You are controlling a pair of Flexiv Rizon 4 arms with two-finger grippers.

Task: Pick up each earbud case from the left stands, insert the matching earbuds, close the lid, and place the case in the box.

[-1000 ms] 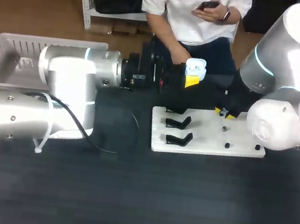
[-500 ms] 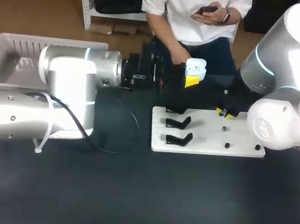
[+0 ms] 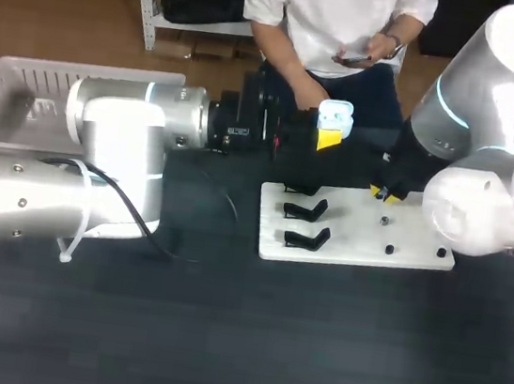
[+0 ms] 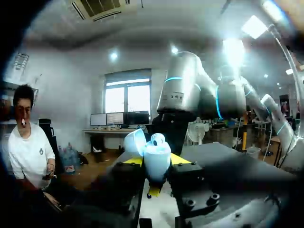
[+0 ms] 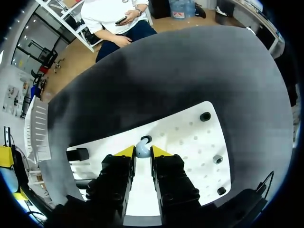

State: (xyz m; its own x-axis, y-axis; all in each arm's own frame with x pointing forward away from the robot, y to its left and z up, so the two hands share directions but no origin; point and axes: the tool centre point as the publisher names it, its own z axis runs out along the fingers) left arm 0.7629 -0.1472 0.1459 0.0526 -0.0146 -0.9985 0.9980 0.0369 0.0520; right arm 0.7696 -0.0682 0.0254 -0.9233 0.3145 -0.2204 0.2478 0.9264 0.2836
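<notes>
Notably, the right wrist view best shows the earbud [image 5: 142, 149], gripped between the nearly closed right fingers [image 5: 124, 152] on the board [image 5: 190, 137]; the head view barely shows it. The left fingers [image 4: 179, 159], slightly apart, clamp the open-lidded case [image 4: 156, 159] between their tips.

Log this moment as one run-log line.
left gripper: shut on open case | right gripper: shut on earbud at white board

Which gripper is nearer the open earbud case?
Left. The left gripper is shut on the open earbud case, holding it off the table. The right gripper is apart from it, down over the white board, shut on an earbud.
</notes>
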